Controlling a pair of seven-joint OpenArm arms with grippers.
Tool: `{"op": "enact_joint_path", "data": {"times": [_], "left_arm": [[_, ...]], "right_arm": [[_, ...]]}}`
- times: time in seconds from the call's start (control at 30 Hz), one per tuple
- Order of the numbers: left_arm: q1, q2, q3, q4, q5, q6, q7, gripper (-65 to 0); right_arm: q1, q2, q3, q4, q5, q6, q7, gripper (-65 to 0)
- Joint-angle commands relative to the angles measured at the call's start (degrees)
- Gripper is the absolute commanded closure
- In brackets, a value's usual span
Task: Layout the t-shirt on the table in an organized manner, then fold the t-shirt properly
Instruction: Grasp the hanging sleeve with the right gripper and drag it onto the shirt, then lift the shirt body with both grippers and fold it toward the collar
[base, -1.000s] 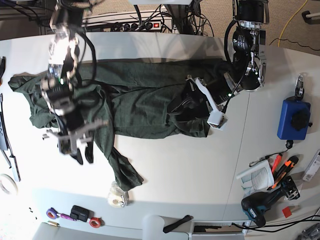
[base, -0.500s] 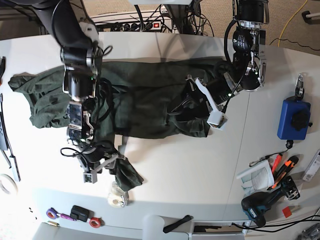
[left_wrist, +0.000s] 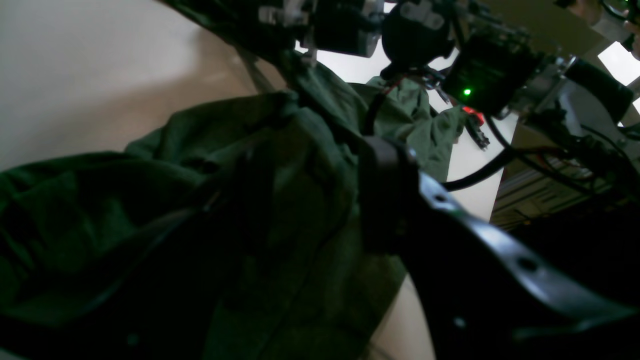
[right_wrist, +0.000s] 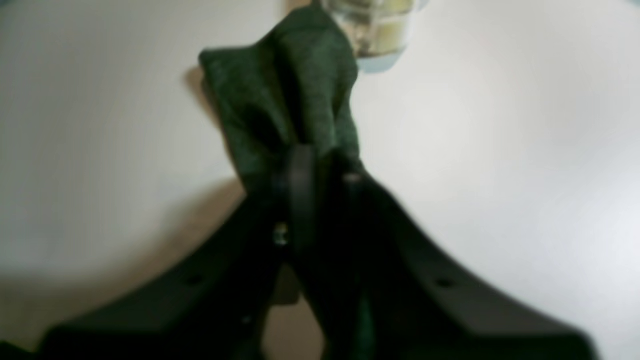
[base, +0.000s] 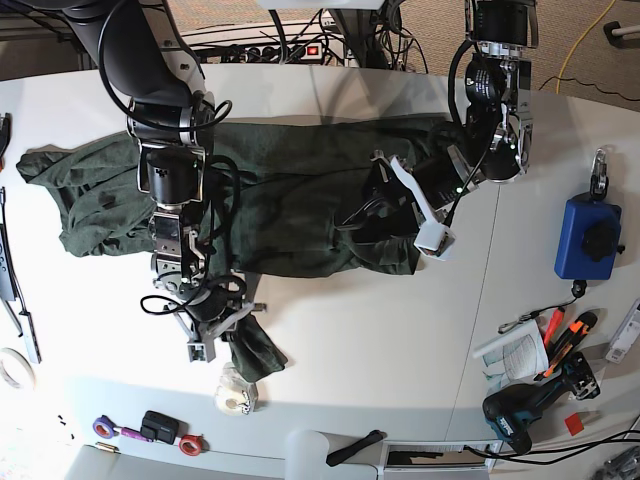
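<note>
Beyond the far edge of the white work surface, a black power strip (base: 290, 48) sits with a red switch glowing, tangled in dark cables (base: 385, 40). Tan carpeted floor (base: 580, 40) shows at the top right, a yellow cord (base: 580, 35) trailing across it. Bright light washes the near left corner. Off to the right lie a blue pouch (base: 587, 238), a cordless drill (base: 525, 408), orange-handled tools (base: 565, 340). A tape roll (base: 234, 392) sits at the near edge.
</note>
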Motion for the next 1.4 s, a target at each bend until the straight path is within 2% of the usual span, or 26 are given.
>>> {"op": "enact_joint_path", "data": {"times": [0.0, 0.17, 0.27, 0.47, 0.57, 0.7, 0.83, 1.0, 1.17, 1.37], "left_arm": [[-0.83, -0.02, -0.02, 0.98, -1.46, -0.69, -1.51, -27.9], [-0.81, -0.02, -0.02, 0.98, -1.42, -0.69, -1.51, -27.9], [-0.81, -0.04, -0.02, 0.98, -1.42, -0.69, -1.49, -27.9], [-0.81, -0.04, -0.02, 0.98, -1.4, -0.69, -1.75, -27.9], [-0.83, -0.02, -0.02, 0.98, -1.4, -0.69, -1.97, -27.9], [-0.81, -0.02, -0.02, 0.98, -1.38, -0.69, -1.95, -27.9], [-0.83, -0.04, -0.02, 0.98, -1.38, -0.69, -2.01, -27.9], [-0.94, -0.04, -0.81, 0.98, -1.57, -0.69, -4.2, -27.9], [-1.01, -0.02, -4.92, 1.05, -1.64, -0.69, -7.85, -27.9], [-0.96, -0.48, -11.52, 1.11, -1.77, -0.69, -7.17, -27.9]], "right_arm": [[2.25, 0.13, 0.0, 0.81, 0.09, 0.39, 1.68, 0.0], [2.23, 0.11, 0.11, 2.25, 0.17, 0.68, 1.53, 0.0], [2.14, 0.11, 0.11, 5.6, 0.24, 3.15, 0.59, 0.0], [-3.13, -0.66, 0.11, 20.72, 2.49, 12.24, -2.6, 0.0], [-8.57, -1.68, 0.07, 30.29, 7.32, 15.91, -6.56, 0.0], [-16.52, -2.14, -0.07, 42.23, 15.74, 20.71, -9.05, 0.0], [-22.58, -2.14, -0.07, 50.75, 24.65, 20.71, -13.86, 0.0], [-26.71, -2.1, -1.66, 53.81, 32.63, 20.71, -18.47, 0.0], [-28.79, -2.08, -9.97, 53.79, 31.76, 20.71, -19.56, 0.0], [-28.92, -2.1, -20.48, 53.79, 30.25, 20.71, -19.69, 0.0]]}}
